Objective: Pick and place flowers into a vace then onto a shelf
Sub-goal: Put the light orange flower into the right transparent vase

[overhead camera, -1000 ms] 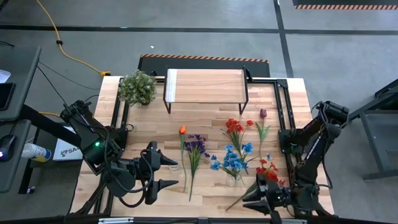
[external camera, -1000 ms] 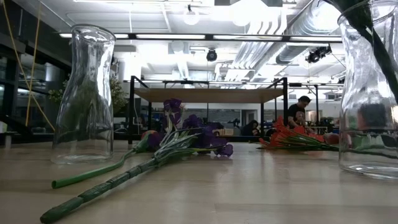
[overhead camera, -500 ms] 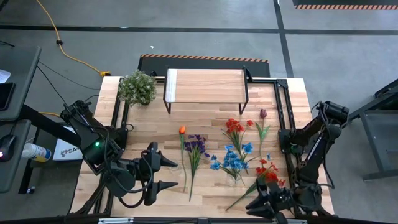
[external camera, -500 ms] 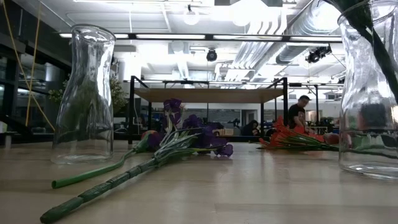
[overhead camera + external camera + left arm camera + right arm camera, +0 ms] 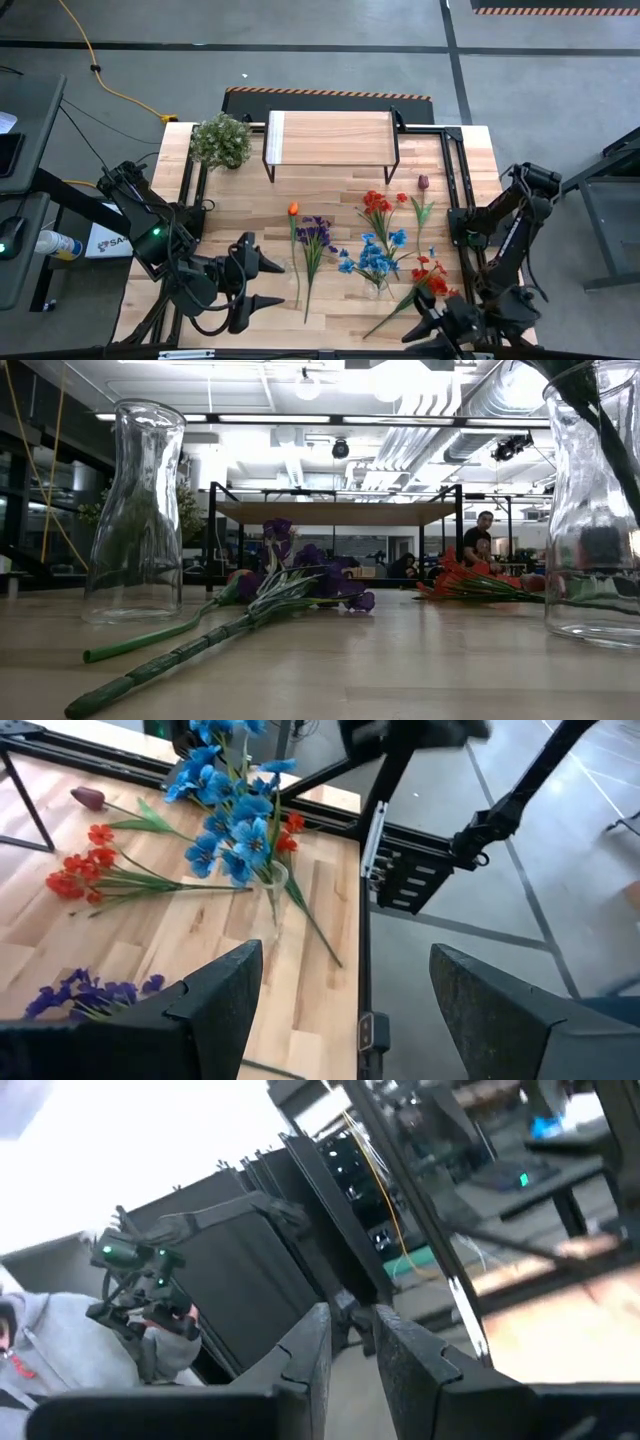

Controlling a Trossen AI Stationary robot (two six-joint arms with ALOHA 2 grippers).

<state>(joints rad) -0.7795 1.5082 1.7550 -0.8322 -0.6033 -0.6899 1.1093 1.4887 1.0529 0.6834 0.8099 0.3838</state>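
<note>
Wood table [image 5: 340,200] holds flowers [image 5: 375,255], shelf [image 5: 330,138], plant [image 5: 221,140]. Left gripper [image 5: 268,281] spread, empty; right gripper [image 5: 425,325] nearly closed, nothing visibly held. Concrete floor [image 5: 320,60], people [image 5: 484,535] behind.

Left arm: reaches in from the desk's left edge, forearm held high over the front-left corner. Left end effector [image 5: 268,283] points toward the desk's middle, its two fingers [image 5: 215,995] spread wide, nothing between them.

Right arm: folded at the desk's right edge, elbow high, wrist raised over the front-right corner. Right end effector [image 5: 418,326] is tilted, its fingers [image 5: 305,1342] close together with a narrow gap, empty.
</note>
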